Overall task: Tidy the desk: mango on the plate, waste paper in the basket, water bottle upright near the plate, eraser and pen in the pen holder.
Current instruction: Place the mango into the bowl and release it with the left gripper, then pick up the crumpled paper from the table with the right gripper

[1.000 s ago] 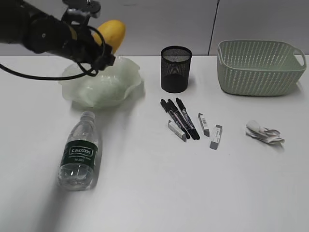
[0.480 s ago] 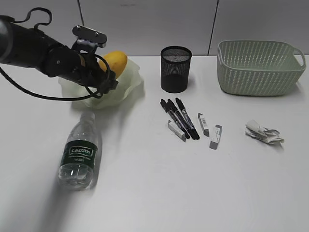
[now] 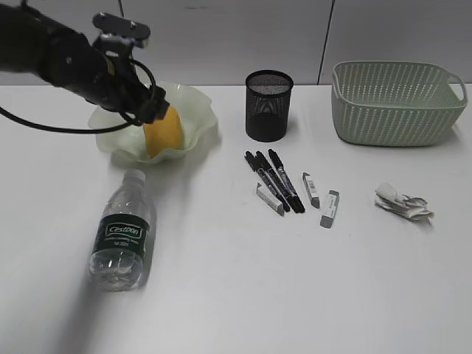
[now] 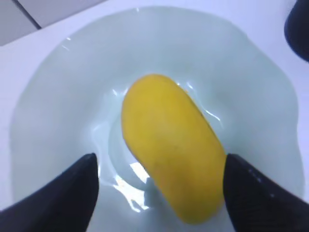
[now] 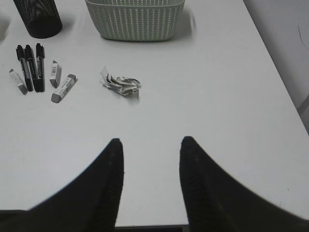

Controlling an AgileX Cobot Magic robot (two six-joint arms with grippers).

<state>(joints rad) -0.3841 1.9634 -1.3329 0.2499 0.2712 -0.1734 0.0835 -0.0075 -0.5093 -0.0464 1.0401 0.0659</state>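
Left wrist view: mango (image 4: 171, 169) lies in the plate (image 4: 58, 87), left gripper (image 4: 161, 191) jaws spread wide on either side, not gripping. I'd lift straight up so the fingers don't nudge it. Right gripper (image 5: 150, 159) jaws partly apart, empty, waste paper (image 5: 120, 83) ahead.

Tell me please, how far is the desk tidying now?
Done: the yellow-orange oval mango lies in the pale green ruffled plate, with the left gripper open around it. In hand: nothing; the right gripper is open and empty. Left: the clear plastic water bottle lies on its side, the crumpled white waste paper is outside the sage-green perforated basket, and pens and erasers are outside the black mesh pen holder.
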